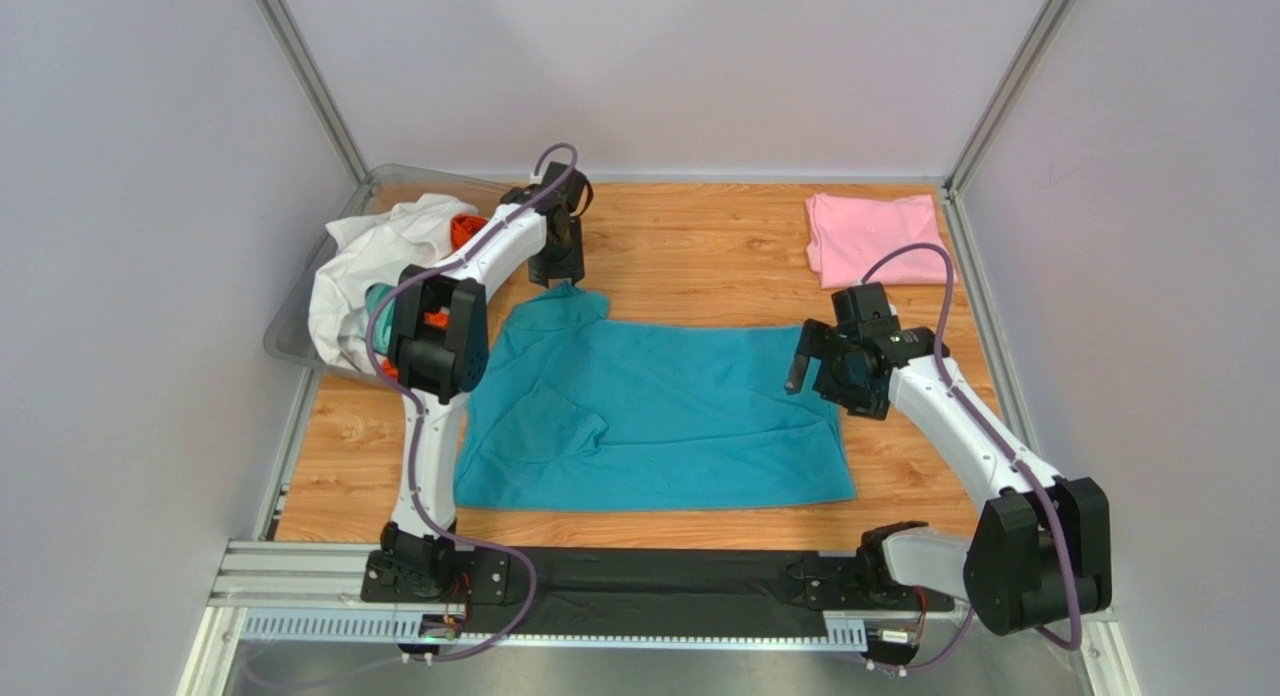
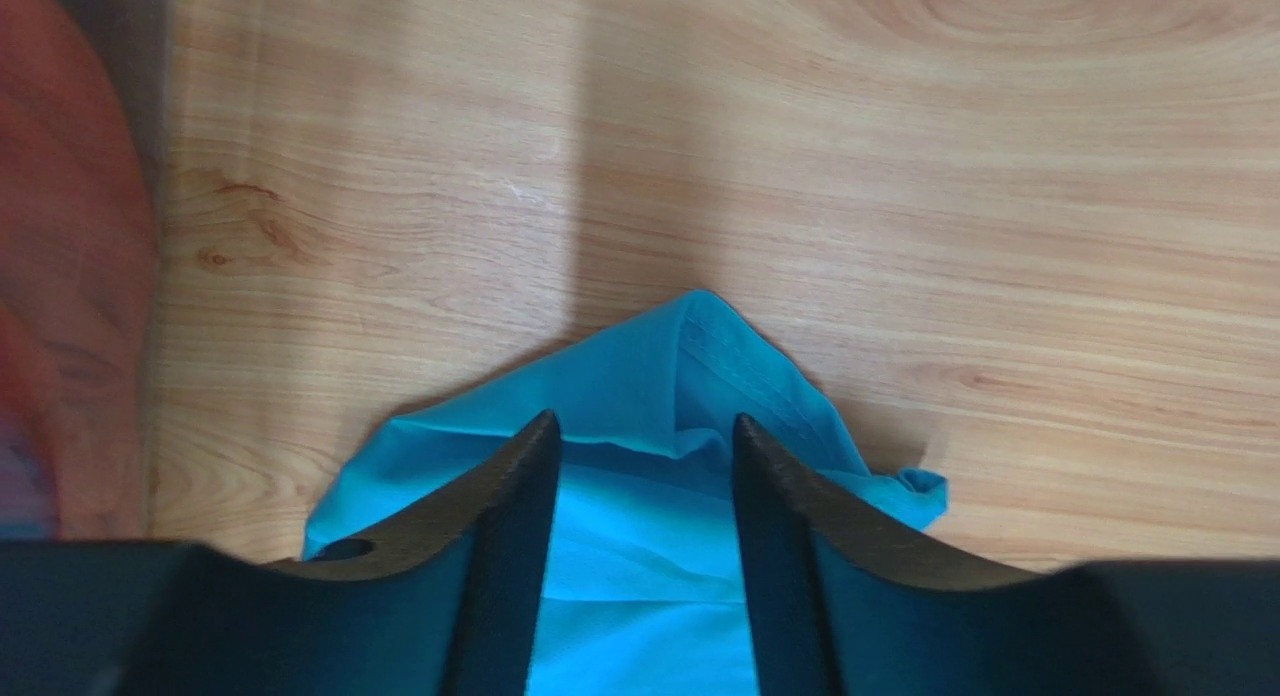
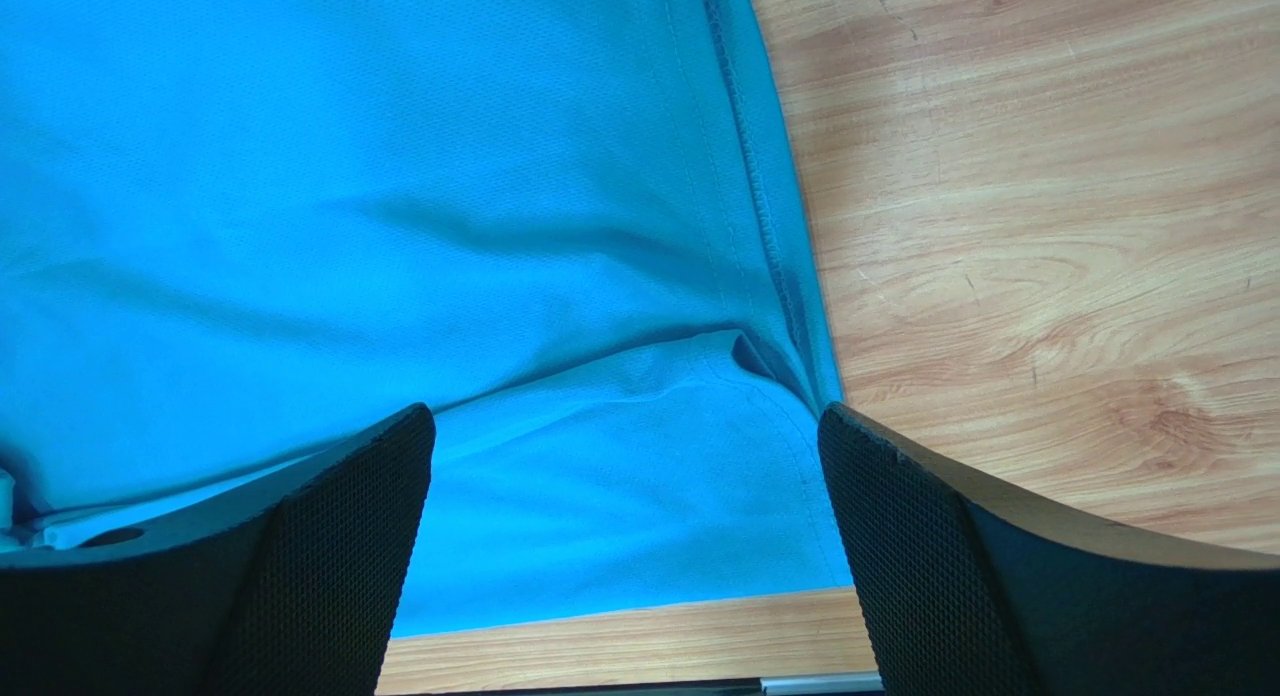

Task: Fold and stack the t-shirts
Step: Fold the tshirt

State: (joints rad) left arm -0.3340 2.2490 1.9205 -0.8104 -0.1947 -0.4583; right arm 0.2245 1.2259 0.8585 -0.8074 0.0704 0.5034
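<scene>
right gripper fingers fill the bottom of its wrist view, spread wide with nothing between them, hovering over the right hem of the teal shirt. that shirt lies partly folded on the table. left gripper sits over the teal shirt's far-left corner — fingers parted, fabric showing in the gap, not pinched. pink shirt lies folded beyond the teal shirt's far-right corner, well apart. left of the teal shirt, a bin holds a white shirt and orange cloth — heaped, unfolded.
</scene>
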